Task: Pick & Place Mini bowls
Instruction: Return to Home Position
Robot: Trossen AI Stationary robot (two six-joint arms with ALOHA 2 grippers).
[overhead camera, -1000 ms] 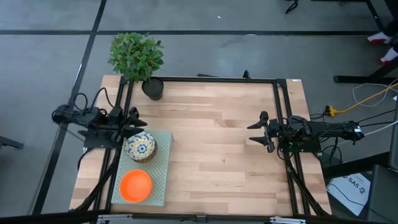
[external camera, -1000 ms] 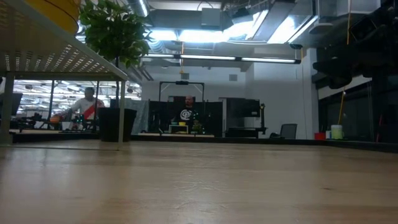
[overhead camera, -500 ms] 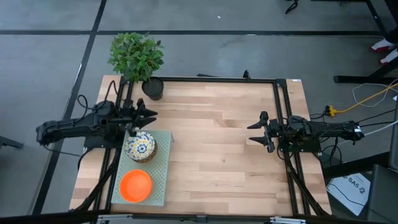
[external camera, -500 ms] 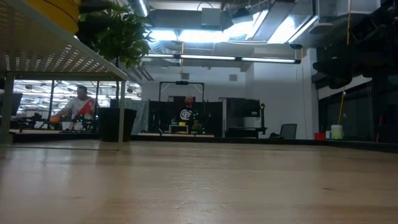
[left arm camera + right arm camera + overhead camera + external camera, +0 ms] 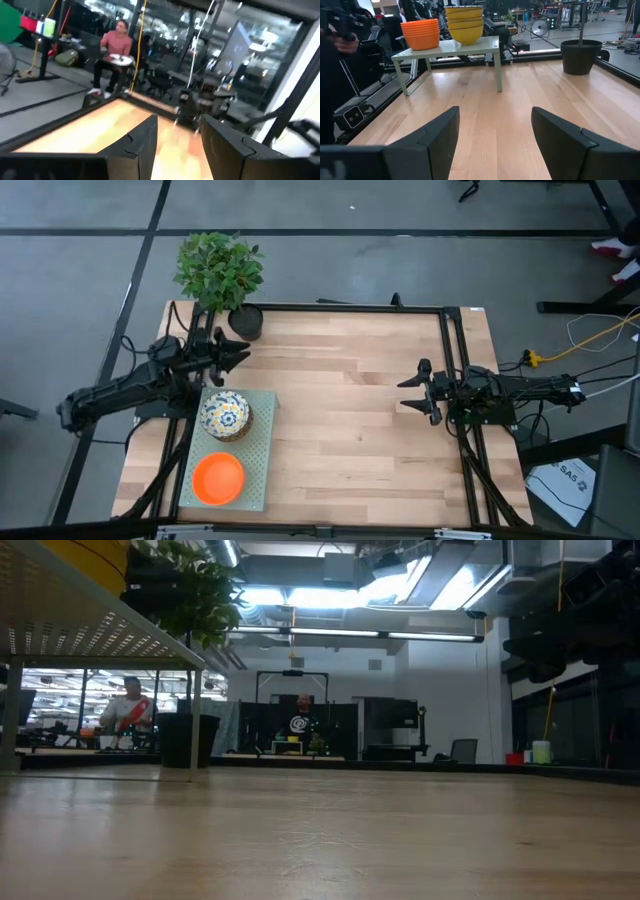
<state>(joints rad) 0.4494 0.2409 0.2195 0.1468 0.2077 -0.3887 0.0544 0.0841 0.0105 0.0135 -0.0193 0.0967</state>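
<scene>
Two stacks of mini bowls stand on a pale green perforated stand (image 5: 262, 442) at the table's near left: a floral stack (image 5: 225, 415), yellow outside (image 5: 465, 22), and an orange stack (image 5: 218, 478), also seen from the side (image 5: 421, 34). My left gripper (image 5: 238, 352) hovers open beyond the stand's far edge, above the table, pointing toward the far right; its fingers (image 5: 142, 145) have nothing between them. My right gripper (image 5: 408, 393) waits open at the table's right, its wrist view (image 5: 492, 135) facing the stand.
A black plant pot (image 5: 245, 321) with a green plant (image 5: 218, 270) stands at the far left corner, close to my left gripper. Black frame rails (image 5: 340, 307) run along the table's far, left and right sides. Bare wood (image 5: 340, 410) lies between the arms. People sit in the room beyond.
My left gripper has swung from beside the floral stack toward the table's far edge and the plant pot, turning so that it points toward the far right. It has stayed open. The bowls and my right arm have kept still.
</scene>
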